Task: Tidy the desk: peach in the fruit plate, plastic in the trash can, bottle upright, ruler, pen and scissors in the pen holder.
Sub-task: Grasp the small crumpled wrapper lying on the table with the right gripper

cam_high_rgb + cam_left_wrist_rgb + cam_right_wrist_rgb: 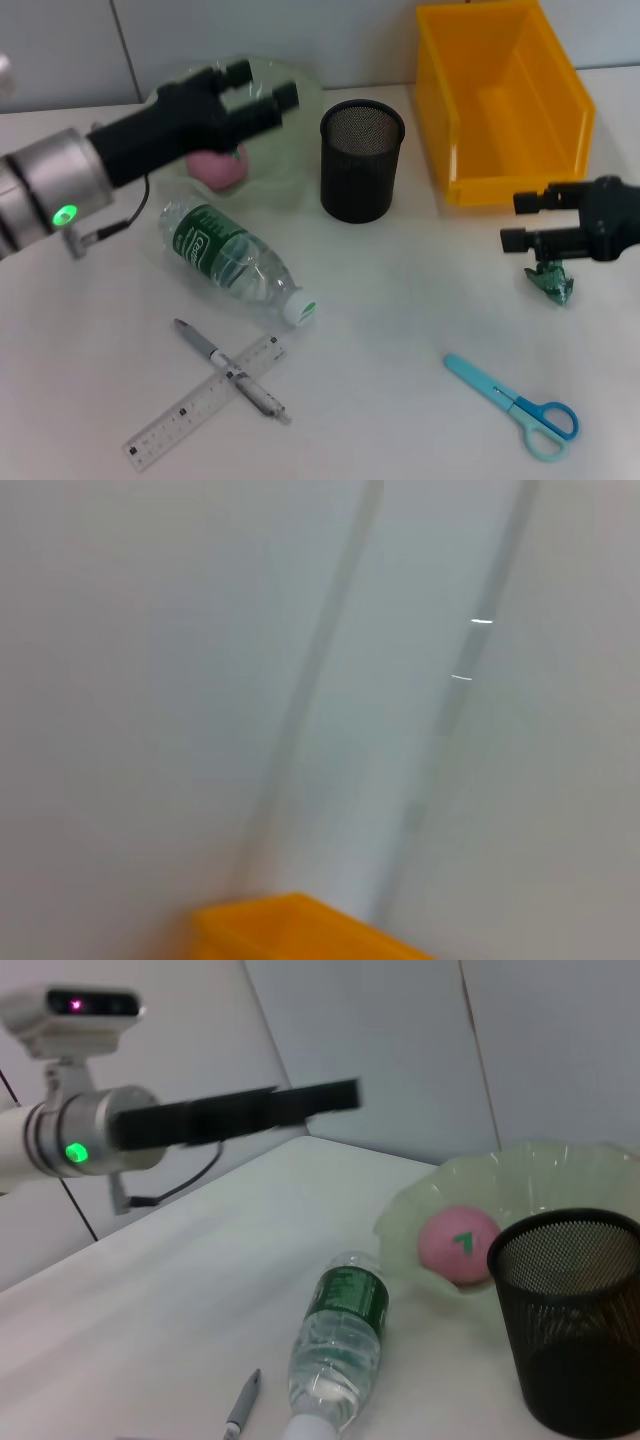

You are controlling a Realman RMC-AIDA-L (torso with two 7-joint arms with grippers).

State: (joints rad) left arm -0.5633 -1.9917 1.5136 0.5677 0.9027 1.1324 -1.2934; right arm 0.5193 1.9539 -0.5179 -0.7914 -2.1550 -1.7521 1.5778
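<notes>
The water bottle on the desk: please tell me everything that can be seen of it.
The water bottle is clear plastic with a green label around its body and a white cap with a green mark. It looks nearly empty. It lies on its side on the white desk, not upright, its cap pointing toward the ruler and pen, its base near the fruit plate. No gripper touches it.

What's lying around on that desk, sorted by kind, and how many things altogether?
Containers: 3, fruit plate, pen holder, yellow bin
Stationery: 3, ruler, pen, scissors
Bottle: 1
Peach: 1
Plastic scrap: 1
Total: 9
</notes>
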